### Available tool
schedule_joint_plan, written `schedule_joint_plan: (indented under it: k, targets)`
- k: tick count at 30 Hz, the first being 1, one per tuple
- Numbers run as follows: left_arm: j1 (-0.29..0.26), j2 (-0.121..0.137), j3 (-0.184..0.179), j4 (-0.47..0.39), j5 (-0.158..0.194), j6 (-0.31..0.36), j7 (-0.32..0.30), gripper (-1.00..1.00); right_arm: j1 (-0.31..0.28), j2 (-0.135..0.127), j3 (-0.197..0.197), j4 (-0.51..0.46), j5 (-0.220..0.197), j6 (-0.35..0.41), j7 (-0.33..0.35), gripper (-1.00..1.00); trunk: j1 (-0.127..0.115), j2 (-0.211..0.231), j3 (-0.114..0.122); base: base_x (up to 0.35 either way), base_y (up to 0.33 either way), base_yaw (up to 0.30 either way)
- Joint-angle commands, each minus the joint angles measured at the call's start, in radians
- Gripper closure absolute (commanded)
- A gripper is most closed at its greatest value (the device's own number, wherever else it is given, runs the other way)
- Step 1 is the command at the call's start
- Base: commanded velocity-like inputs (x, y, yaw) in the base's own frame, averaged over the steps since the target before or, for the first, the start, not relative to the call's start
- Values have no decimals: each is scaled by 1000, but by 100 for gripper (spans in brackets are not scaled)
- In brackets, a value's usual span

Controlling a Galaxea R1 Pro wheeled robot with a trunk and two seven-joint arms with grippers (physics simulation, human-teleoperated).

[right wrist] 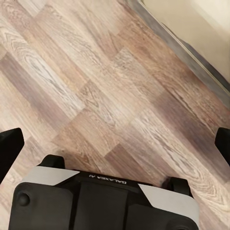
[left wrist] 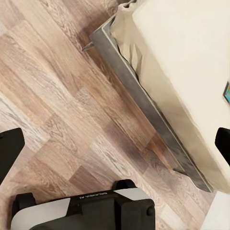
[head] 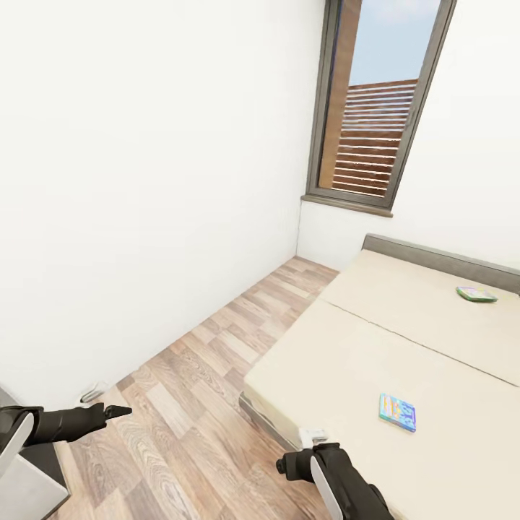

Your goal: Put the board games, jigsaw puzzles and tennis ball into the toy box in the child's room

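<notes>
Two board games lie on the cream bed (head: pixel 375 339). A blue multicoloured one (head: pixel 397 412) sits near the bed's near corner, and a greenish one (head: pixel 476 294) lies far back by the grey headboard. My left gripper (head: pixel 119 412) hangs over the wood floor, well left of the bed. My right gripper (head: pixel 289 466) is low beside the bed's near corner. In the left wrist view the gripper (left wrist: pixel 115 146) is open over the floor along the bed frame (left wrist: pixel 143 100), with a sliver of the blue game (left wrist: pixel 226 92) at the edge. The right wrist view has its gripper (right wrist: pixel 115 143) open and empty over planks.
A white wall (head: pixel 144 217) runs along the left, with a strip of wood floor (head: pixel 217 375) between it and the bed. A tall grey-framed window (head: pixel 375 108) stands in the far corner. A small pale part of my left gripper shows against the wall's base.
</notes>
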Motion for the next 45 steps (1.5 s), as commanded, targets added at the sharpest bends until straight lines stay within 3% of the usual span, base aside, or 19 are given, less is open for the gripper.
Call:
schedule_joint_plan:
  k: [1,13,25,45]
  targets:
    - [-1,0,1,0,-1,4,-3,-100,0,0,0,-2,-3,5,0,-100,1,-2,-2,1,0,-4]
    - [-1,0,1,0,-1,4,-3,-100,-1,0,0,-3,-5,10,3,-100,1,-2,-2,52,0,-169]
    - [-1,0,1,0,-1,4,-3,-100,-1,0,1,-2,-75,14,3,-100,1,-2,-2,209,-31,-275]
    - [-1,0,1,0,-1,4,-3,-100,-1,0,-1,-1,-83,15,4,-100,1,-2,-2,22,-10,-279]
